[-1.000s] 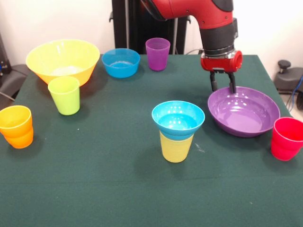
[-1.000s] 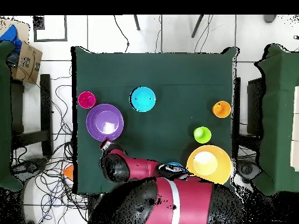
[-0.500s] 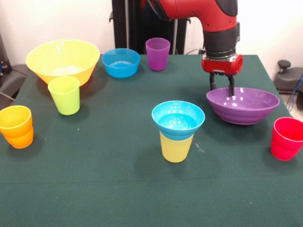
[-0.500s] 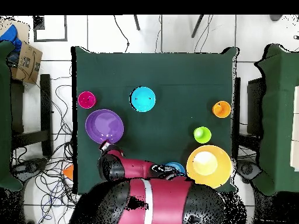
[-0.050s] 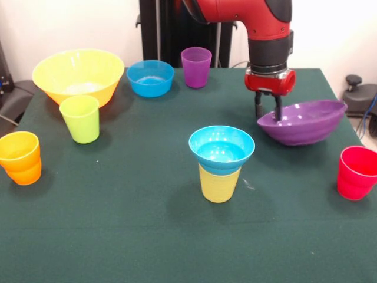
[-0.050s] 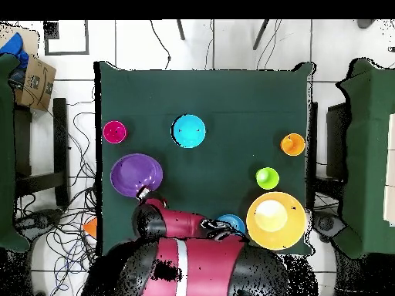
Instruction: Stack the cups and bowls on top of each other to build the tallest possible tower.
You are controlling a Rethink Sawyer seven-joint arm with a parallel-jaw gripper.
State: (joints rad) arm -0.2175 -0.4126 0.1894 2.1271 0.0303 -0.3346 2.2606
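My gripper (image 5: 268, 113) is open at the far-left rim of the wide purple bowl (image 5: 306, 122). The bowl rests tilted on the table, its right side raised; from overhead the purple bowl (image 6: 135, 173) lies just beyond my gripper (image 6: 142, 191). At the table's middle stands the tower: a small blue bowl (image 5: 221, 146) seated in the mouth of a yellow cup (image 5: 219, 183), seen from above as a blue disc (image 6: 189, 130). A red cup (image 5: 356, 172) stands at the right edge.
A lime green cup (image 5: 80, 119) and an orange cup (image 5: 20, 157) stand on the left. A large yellow bowl (image 5: 78, 73), a second blue bowl (image 5: 150, 77) and a purple cup (image 5: 196, 66) line the far side.
The purple bowl has been pressed down at its left rim by my open gripper and now tilts with its right side high. The gripper has shifted slightly left and down.
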